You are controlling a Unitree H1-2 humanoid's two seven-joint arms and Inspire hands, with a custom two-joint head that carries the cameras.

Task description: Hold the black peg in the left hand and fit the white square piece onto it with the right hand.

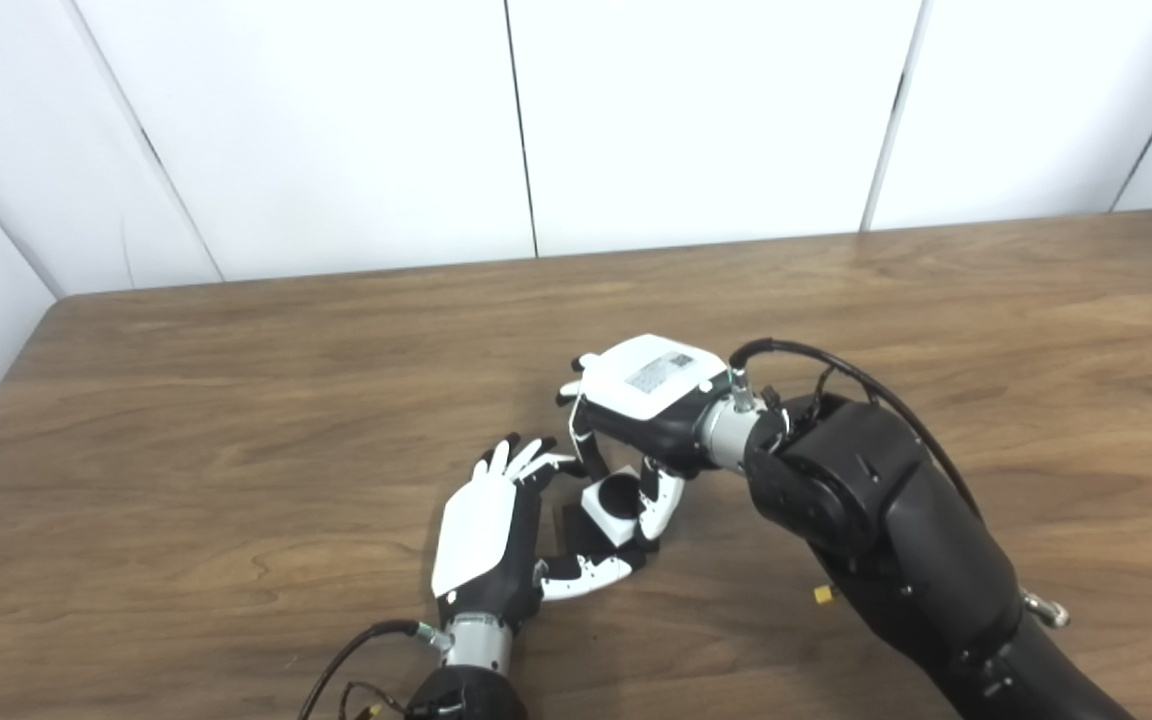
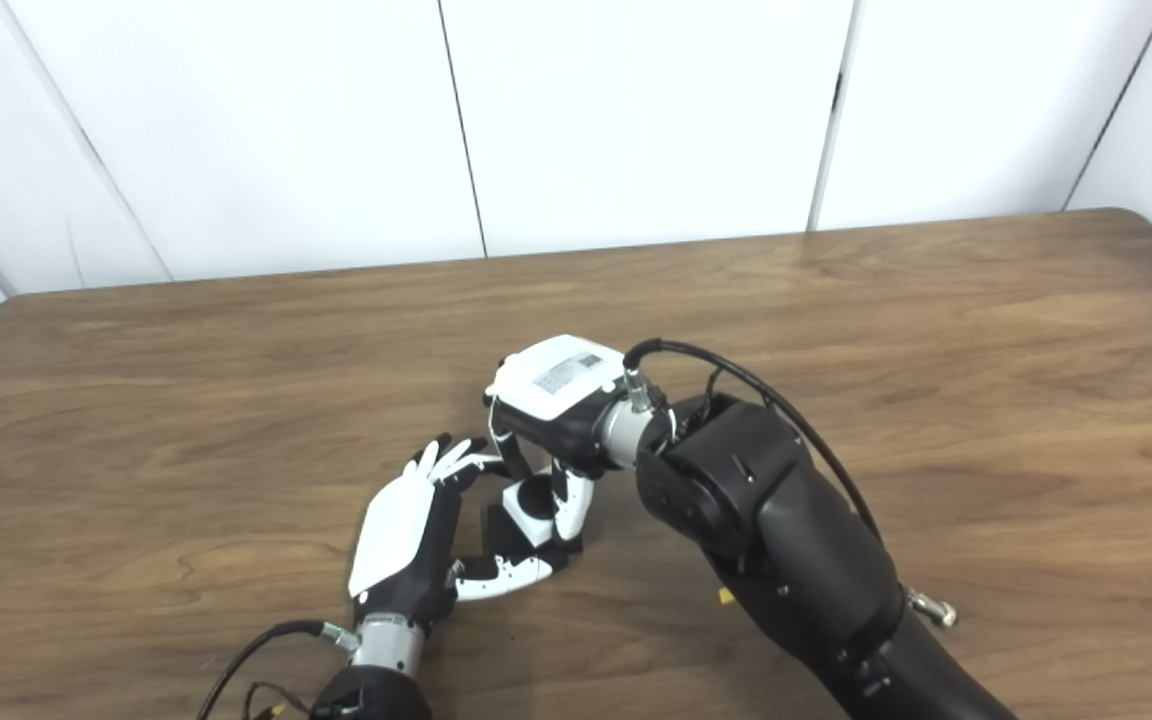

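Note:
My left hand (image 1: 481, 530) lies low over the wooden table (image 1: 236, 400) with its white back up, fingers open and thumb reaching along the black peg (image 1: 576, 532). Only a dark part of the peg shows between them. The white square piece (image 1: 614, 508), with a round dark hole in its top face, sits right against the peg's upper end. My right hand (image 1: 651, 392) reaches down from above and is part open around this piece, one finger on each side. I cannot tell how deep the peg sits in the hole. The right eye view shows the same piece (image 2: 533, 505) between both hands.
The right forearm (image 1: 886, 520) crosses the lower right of the table. A black cable (image 1: 356, 650) runs from the left wrist to the bottom edge. White wall panels (image 1: 636, 120) stand behind the table's far edge.

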